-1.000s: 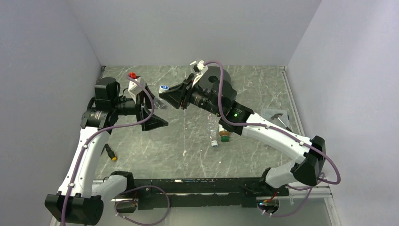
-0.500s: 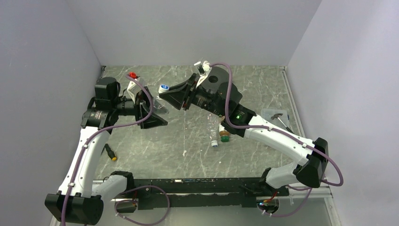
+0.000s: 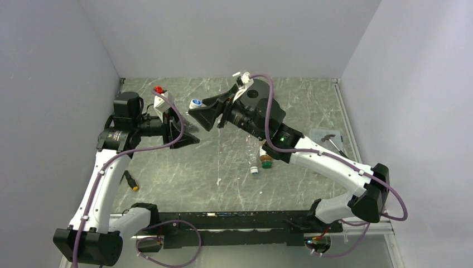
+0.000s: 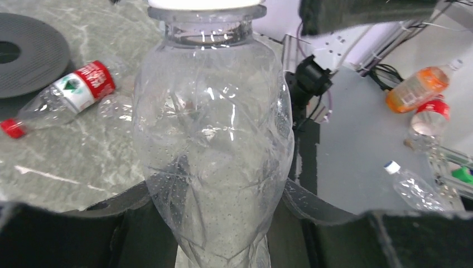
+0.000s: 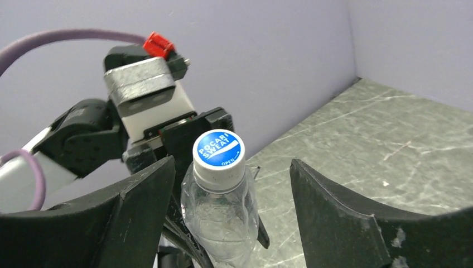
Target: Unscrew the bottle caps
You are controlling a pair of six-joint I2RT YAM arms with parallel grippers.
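Note:
A plain clear bottle (image 4: 212,139) stands upright off the table, with my left gripper (image 4: 217,190) shut on its lower body. Both black fingers (image 4: 131,201) press its sides. Its white cap with a blue top (image 5: 219,149) sits on the neck. My right gripper (image 5: 231,164) is open around that cap, with a gap on each side. From above, the cap (image 3: 195,104) shows between the left gripper (image 3: 187,131) and the right gripper (image 3: 202,113). A red-label bottle (image 4: 72,92) lies on the table. Another clear bottle (image 3: 254,159) and an amber one with a green cap (image 3: 266,163) lie mid-table.
A black disc (image 4: 28,53) lies at the back of the marble table (image 3: 184,184). A small yellow-and-black piece (image 3: 131,181) lies near the left arm, and a clear packet with a tool (image 3: 328,137) lies at the right. Purple walls close three sides. Several bottles (image 4: 415,89) lie beyond the table.
My left gripper has closed on the clear bottle's body. My right gripper, shut on the cap before, has opened and now stands apart from it.

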